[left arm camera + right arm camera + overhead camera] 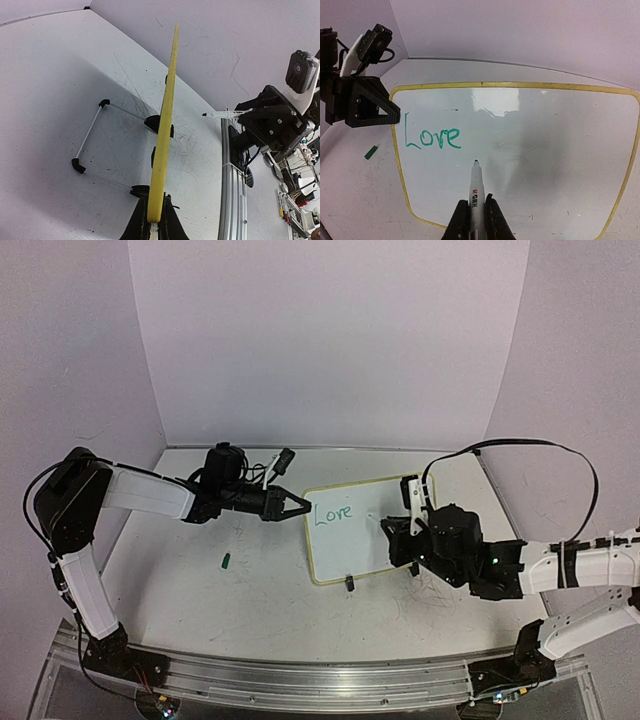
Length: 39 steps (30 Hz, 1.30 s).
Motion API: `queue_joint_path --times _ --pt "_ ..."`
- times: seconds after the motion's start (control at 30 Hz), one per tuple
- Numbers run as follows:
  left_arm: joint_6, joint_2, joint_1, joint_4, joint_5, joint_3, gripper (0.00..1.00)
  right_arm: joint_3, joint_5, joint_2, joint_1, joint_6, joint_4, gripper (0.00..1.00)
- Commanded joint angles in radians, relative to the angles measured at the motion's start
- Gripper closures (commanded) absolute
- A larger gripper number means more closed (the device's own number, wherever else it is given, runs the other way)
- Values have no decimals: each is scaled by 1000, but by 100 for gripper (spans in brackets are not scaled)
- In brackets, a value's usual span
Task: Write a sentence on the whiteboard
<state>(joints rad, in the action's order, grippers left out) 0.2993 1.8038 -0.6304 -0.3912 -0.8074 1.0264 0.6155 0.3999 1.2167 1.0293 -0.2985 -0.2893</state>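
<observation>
On the scuffed table (250, 590), the whiteboard (355, 540) stands propped on its black feet (350, 583), "Love" in green on its face. It looks light, stiff and slick, best held by the thin yellow frame: the left jaws pinch its left edge. The right jaws, clamped on a marker (475, 185), hold the tip just short of the face, to the right of the word.
</observation>
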Motion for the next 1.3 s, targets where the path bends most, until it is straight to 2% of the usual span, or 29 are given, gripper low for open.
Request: queue_joint_path --times 0.0,0.37,0.53,0.63,0.87,1.27 --pt "-21 -24 -8 48 59 21 100 11 -15 -35 -19 6 -16 100" --pt "-23 -28 -8 49 67 18 100 10 -38 -18 -37 221 -41 100" --pt "-23 -21 -9 51 69 18 100 -25 -153 -43 -65 344 -125 100" --pt "-24 -20 -9 52 70 17 100 -18 -188 -3 -67 363 -157 100" --pt "-26 -18 -11 52 70 17 100 -21 -106 37 -67 360 -233 100" --pt "-25 -15 -12 54 65 20 100 9 -57 103 -73 351 -240 100"
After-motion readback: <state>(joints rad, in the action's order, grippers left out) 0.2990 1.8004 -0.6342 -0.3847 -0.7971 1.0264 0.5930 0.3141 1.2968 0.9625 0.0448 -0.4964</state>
